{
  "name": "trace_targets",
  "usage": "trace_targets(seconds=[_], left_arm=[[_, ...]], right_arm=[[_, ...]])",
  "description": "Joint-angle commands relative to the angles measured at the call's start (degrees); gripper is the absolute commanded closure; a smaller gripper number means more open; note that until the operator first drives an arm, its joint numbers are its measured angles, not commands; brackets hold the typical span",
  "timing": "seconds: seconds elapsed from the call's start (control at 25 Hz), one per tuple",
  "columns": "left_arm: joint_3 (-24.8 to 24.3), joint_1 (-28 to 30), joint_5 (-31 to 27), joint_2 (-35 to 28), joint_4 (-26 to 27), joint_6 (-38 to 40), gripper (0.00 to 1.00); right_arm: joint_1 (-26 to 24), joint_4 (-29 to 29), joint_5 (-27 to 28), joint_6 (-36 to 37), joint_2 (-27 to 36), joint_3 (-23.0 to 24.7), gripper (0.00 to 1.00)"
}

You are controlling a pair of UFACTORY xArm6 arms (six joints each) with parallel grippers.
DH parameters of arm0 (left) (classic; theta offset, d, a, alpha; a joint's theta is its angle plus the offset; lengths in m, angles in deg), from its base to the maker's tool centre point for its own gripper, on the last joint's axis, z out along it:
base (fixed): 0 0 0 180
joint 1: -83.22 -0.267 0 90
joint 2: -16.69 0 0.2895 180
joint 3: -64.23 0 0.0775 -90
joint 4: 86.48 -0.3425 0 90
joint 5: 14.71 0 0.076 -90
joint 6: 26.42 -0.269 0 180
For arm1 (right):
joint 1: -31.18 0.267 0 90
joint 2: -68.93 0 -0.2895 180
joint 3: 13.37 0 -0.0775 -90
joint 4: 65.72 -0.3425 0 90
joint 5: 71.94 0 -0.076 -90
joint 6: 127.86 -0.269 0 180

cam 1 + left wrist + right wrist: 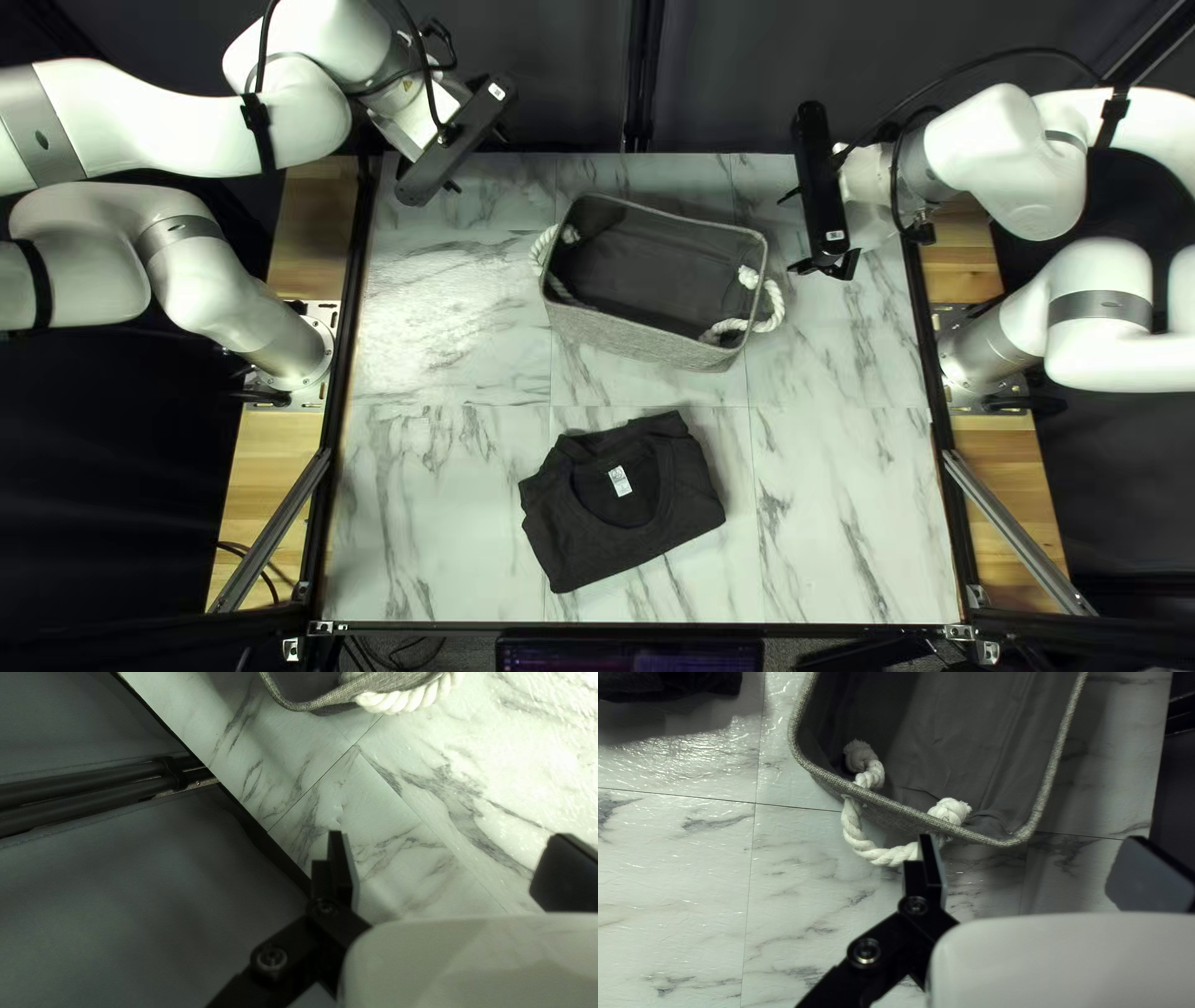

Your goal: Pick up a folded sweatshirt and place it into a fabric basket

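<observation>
Left claw [479, 162]: released; in its own wrist view my two black fingers stand wide apart above the table.
Right claw [791, 233]: released as well, two black fingers well parted.
Sweatshirt: the folded black cloth sweatshirt [585, 535] lies on the white, grey-veined tabletop [847, 498], well apart from both my claws, toward the table's near edge from them. Its neck opening shows, with a white label [620, 480] inside.
Basket: the rectangular grey fabric basket [635, 336] stands upright, open at the top, between my claws and closer to my right one.
Rope handles: one white twisted rope handle [544, 249] is on the side toward my left claw; the other white rope handle [774, 305] is near my right claw, partly covered by one finger in that wrist view.
Curtain: the dark curtain [156, 914] hangs beside my left claw, beyond the table's far edge.
</observation>
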Motion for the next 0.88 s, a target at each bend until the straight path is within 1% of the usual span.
trace_targets(seconds=[0.04,0.08,0.12,0.16,0.2,0.24,0.32,0.4,0.48,0.56,0.6,0.64,0.68,0.72,0.76,0.84,0.88], left_arm=[[3.6,3.9,-1.8,0.8,-1.2,8.5,0.00],[5.5,5.5,-3.2,1.3,-2.2,11.7,0.00],[7.8,7.3,-4.2,2.0,-2.2,14.4,0.00],[9.0,8.3,-4.8,2.4,-2.2,15.9,0.00],[10.6,11.0,-5.7,2.8,-3.9,21.1,0.00],[11.4,12.9,-6.3,2.6,-4.5,24.3,0.00],[10.8,15.7,-6.4,1.2,-5.3,29.5,0.00],[8.3,18.3,-5.2,-1.5,-5.7,34.5,0.00],[6.4,21.7,-4.5,-4.0,-7.7,41.1,0.00],[6.1,27.3,-2.6,-4.0,-11.8,50.6,0.00],[6.7,31.1,-1.1,-2.2,-15.3,57.3,0.00],[7.3,34.2,0.3,-0.3,-18.2,62.2,0.00],[7.4,35.2,0.8,0.2,-19.5,64.1,0.00],[7.5,38.6,2.4,1.9,-23.8,69.9,0.00],[7.2,40.2,3.0,2.4,-26.2,72.9,0.00],[6.0,45.7,5.1,4.8,-35.9,84.0,0.00],[5.7,47.4,6.0,6.2,-39.4,87.6,0.00]], right_arm=[[0.9,1.4,1.1,-1.6,0.8,-0.2,0.00],[1.7,2.4,1.5,-3.1,0.9,-0.5,0.00],[2.8,3.5,2.2,-4.8,1.0,-0.7,0.00],[3.4,4.2,2.5,-5.8,1.0,-0.8,0.00],[4.7,5.4,3.3,-7.7,1.4,-0.8,0.00],[5.8,6.1,3.9,-9.0,1.8,-0.7,0.00],[7.9,7.6,5.4,-11.6,2.8,-0.8,0.00],[10.4,8.3,7.4,-14.0,4.3,-1.5,0.00],[12.2,7.5,8.7,-15.0,6.1,-2.7,0.00],[15.4,7.0,9.4,-18.1,7.1,-4.4,0.00],[18.0,7.7,9.6,-21.5,7.2,-5.1,0.00],[20.5,8.6,9.6,-24.7,6.3,-6.1,0.00],[21.1,8.6,9.5,-25.6,6.0,-6.4,0.00],[23.7,9.3,9.1,-28.1,3.8,-7.8,0.00],[24.5,9.3,8.9,-28.7,2.9,-8.4,0.00],[27.2,8.9,8.1,-29.9,0.8,-9.7,0.00],[27.9,8.1,7.7,-29.4,0.4,-10.0,0.00]])
